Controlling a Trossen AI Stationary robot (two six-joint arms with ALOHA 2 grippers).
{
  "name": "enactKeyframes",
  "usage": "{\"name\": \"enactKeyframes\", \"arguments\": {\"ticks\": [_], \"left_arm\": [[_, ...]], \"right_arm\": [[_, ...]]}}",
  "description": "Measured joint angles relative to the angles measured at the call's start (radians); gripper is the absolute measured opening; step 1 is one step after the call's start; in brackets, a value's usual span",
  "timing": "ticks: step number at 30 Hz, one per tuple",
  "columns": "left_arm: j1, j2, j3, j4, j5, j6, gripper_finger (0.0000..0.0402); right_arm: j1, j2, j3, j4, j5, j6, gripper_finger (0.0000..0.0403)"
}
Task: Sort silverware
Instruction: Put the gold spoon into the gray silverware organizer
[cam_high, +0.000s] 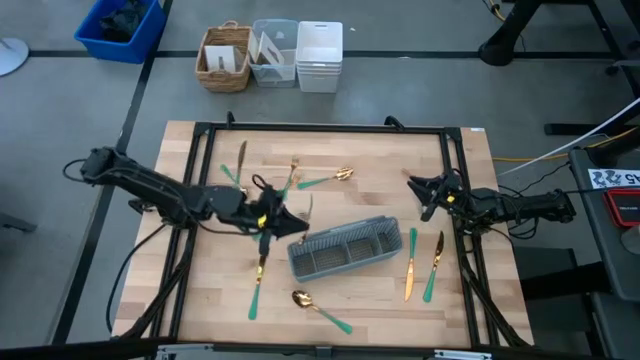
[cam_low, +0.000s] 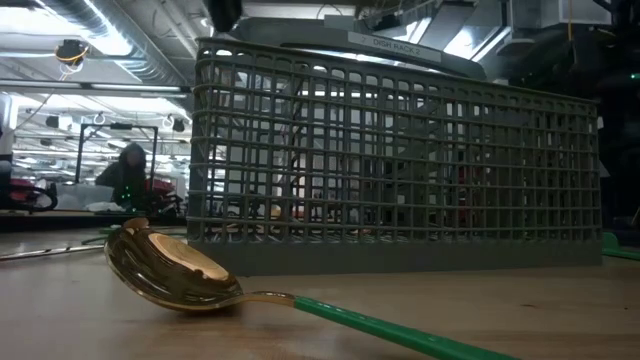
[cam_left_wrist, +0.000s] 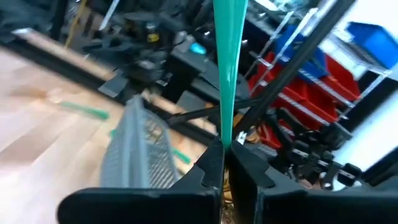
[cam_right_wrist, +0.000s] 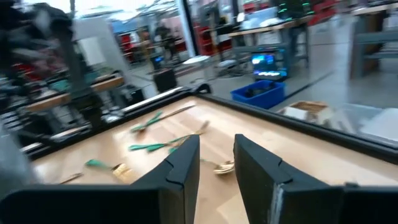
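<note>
Now L gripper (cam_left_wrist: 224, 163) pinches a teal-handled utensil (cam_left_wrist: 229, 56) just beside the grey caddy (cam_high: 345, 247); R gripper (cam_right_wrist: 216, 163) open, beyond caddy's other end.

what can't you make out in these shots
- Left hand: it grips a teal handle, but the head is hidden between the fingers in the left wrist view, so fork, spoon or knife is unclear.
- Spoon: its handle end is cut off by the low view's bottom edge.
</note>
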Motion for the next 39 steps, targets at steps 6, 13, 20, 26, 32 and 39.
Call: {"name": "enactKeyframes", "arguments": {"ticks": [6, 13, 20, 26, 32, 39], "left_arm": [[-0.033, 0.134, 0.0, 0.166, 0.0, 0.025, 0.0003], [-0.047, 0.215, 0.054, 0.177, 0.003, 0.027, 0.0006], [-0.047, 0.222, 0.166, 0.005, 0.009, 0.112, 0.0004], [-0.047, 0.222, 0.286, -0.258, 0.01, 0.189, 0.0008], [-0.046, 0.222, 0.369, -0.438, 0.008, 0.3, 0.0004], [-0.059, 0.222, 0.414, -0.48, 0.007, 0.527, 0.0006]], "right_arm": [[0.0, 0.0, 0.0, 0.0, 0.032, 0.001, 0.0101], [0.0, 0.0, 0.0, -0.001, 0.014, 0.001, 0.0101], [0.0, 0.0, 0.0, -0.003, 0.014, 0.001, 0.0101], [0.0, 0.0, 0.0, 0.0, -0.014, 0.017, 0.0101], [0.0, 0.0, 0.0, 0.056, -0.12, 0.021, 0.0101], [0.0, 0.0, 0.0, 0.117, -0.145, 0.017, 0.0101]]}}
